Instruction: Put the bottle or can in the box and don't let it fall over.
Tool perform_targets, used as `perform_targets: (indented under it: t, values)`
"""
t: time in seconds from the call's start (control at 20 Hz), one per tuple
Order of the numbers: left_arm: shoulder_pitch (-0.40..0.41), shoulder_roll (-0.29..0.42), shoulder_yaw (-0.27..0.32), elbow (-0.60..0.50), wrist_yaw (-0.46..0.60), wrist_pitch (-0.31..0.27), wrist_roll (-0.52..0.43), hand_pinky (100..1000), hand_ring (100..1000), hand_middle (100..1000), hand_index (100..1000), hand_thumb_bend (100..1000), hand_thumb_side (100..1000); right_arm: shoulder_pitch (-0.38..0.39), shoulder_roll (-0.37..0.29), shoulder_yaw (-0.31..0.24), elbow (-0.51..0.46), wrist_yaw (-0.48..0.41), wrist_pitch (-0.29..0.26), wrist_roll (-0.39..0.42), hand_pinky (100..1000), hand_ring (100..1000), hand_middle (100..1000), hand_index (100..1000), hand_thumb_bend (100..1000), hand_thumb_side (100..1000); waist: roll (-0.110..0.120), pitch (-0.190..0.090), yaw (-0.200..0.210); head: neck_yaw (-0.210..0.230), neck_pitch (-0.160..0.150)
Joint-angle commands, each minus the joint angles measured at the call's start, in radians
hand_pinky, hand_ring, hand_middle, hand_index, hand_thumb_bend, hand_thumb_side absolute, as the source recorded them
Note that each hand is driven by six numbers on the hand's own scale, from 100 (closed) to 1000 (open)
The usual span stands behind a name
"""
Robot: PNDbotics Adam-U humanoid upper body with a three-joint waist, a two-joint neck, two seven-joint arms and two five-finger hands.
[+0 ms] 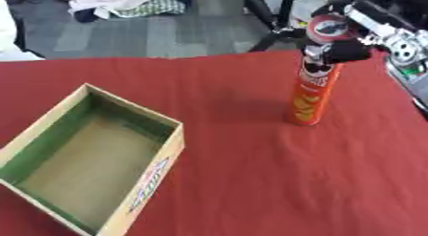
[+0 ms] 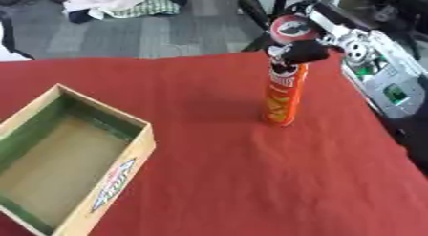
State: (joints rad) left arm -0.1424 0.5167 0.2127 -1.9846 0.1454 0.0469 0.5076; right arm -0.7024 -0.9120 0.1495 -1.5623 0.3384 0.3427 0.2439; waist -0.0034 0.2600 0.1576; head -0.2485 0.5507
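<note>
1. Standing upright on a red tablecloth [image 1: 251,182], a tall orange can [image 1: 314,94] with a red lid sits toward the far right of the table.
2. The right hand [image 1: 343,46] reaches in from the upper right corner, its black fingers curled around the top part of the can, just below the lid.
3. The can's base appears to rest on the cloth or sit barely above it; the views do not settle which, though the can is vertical, not tilted.
4. An open cardboard box [image 1: 167,156] lies at the near left, well apart from the can. Its inner walls are green, its floor is plain brown, and nothing is in it. A printed logo runs along the outer side wall that faces the can.
5. The left hand does not appear in either view.
6. Progress, as a judgement: the grasp seems to be made, but the carry has not happened. The can is at its starting side of the table and the box holds nothing.
7. What remains: lifting the can, carrying it leftward and nearer across the cloth, lowering it upright onto the box floor, and releasing it without tipping it. Being tall and narrow, it will likely topple easily if set down at a slant.
</note>
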Motion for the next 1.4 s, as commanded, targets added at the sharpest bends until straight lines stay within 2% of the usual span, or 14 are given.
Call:
perform_targets:
  t: [0.05,0.1,0.2,0.3,0.45,0.5,0.65,0.7,0.85,1.0,1.1,1.15,1.35,1.4]
  values:
    - [-0.007,0.016,0.012,-0.015,0.002,-0.003,0.004,874,817,827,701,534,439,-0.016,-0.027,-0.006,-0.003,0.014,0.003,0.004,424,791,870,848,278,237,0.001,-0.012,0.003,-0.003,-0.013]
    - [-0.007,0.017,0.013,-0.015,0.002,-0.004,0.004,874,817,827,701,534,439,-0.016,-0.027,-0.005,-0.002,0.018,0.002,0.007,420,790,869,848,276,221,0.001,-0.012,0.004,-0.004,-0.014]
    - [-0.006,0.017,0.014,-0.015,0.002,-0.004,0.006,875,818,827,701,534,439,-0.016,-0.027,-0.003,0.0,0.028,-0.001,0.016,410,788,865,848,265,100,0.001,-0.012,0.006,-0.005,-0.014]
    - [-0.005,0.017,0.015,-0.015,0.002,-0.005,0.007,875,818,827,701,534,439,-0.018,-0.027,-0.002,0.001,0.037,-0.004,0.024,393,780,854,839,234,100,0.002,-0.012,0.007,-0.005,-0.013]
    - [-0.004,0.018,0.016,-0.015,0.002,-0.004,0.008,876,818,827,701,534,438,-0.02,-0.026,-0.004,-0.001,0.038,-0.004,0.025,352,753,798,809,141,100,0.001,-0.012,0.006,-0.006,-0.011]
    - [-0.004,0.018,0.016,-0.015,0.002,-0.004,0.009,877,819,827,700,533,438,-0.021,-0.026,-0.005,-0.002,0.034,-0.003,0.023,315,725,734,777,100,100,0.001,-0.013,0.006,-0.005,-0.011]
    - [-0.006,0.018,0.016,-0.015,0.002,-0.004,0.01,877,819,827,700,534,438,-0.022,-0.025,-0.008,-0.003,0.013,0.002,0.004,276,687,666,734,100,100,0.001,-0.014,0.005,-0.005,-0.012]
    - [-0.007,0.018,0.016,-0.015,0.002,-0.004,0.01,878,819,827,698,534,437,-0.022,-0.025,-0.008,-0.002,0.005,0.003,-0.004,244,647,621,679,100,100,0.001,-0.015,0.005,-0.005,-0.012]
    - [-0.006,0.018,0.017,-0.015,0.002,-0.002,0.012,879,820,826,698,536,435,-0.019,-0.024,-0.009,0.001,-0.028,0.005,-0.037,223,613,585,627,100,100,0.001,-0.015,0.006,-0.004,-0.012]
    - [-0.006,0.019,0.018,-0.015,0.002,-0.002,0.014,880,821,826,697,535,434,-0.017,-0.026,-0.006,0.003,-0.058,-0.002,-0.07,184,565,533,529,100,100,0.001,-0.015,0.006,-0.005,-0.011]
    - [-0.006,0.019,0.019,-0.015,0.002,-0.002,0.014,880,821,826,697,535,433,-0.017,-0.028,-0.003,0.005,-0.07,-0.009,-0.088,183,563,529,524,100,100,0.001,-0.015,0.006,-0.005,-0.011]
    - [-0.006,0.019,0.018,-0.015,0.002,-0.001,0.014,881,821,826,697,535,432,-0.018,-0.029,-0.001,0.006,-0.073,-0.013,-0.096,160,529,477,457,100,100,0.001,-0.015,0.005,-0.005,-0.011]
    - [-0.006,0.018,0.02,-0.015,0.001,-0.002,0.014,882,821,826,696,537,433,-0.018,-0.03,0.004,0.016,-0.082,-0.029,-0.124,123,478,371,352,100,100,0.001,-0.016,0.005,-0.005,-0.009]
    - [-0.006,0.018,0.021,-0.015,0.0,-0.002,0.015,882,821,826,696,536,432,-0.018,-0.03,0.004,0.016,-0.084,-0.034,-0.129,100,450,317,304,100,100,0.001,-0.016,0.004,-0.005,-0.009]
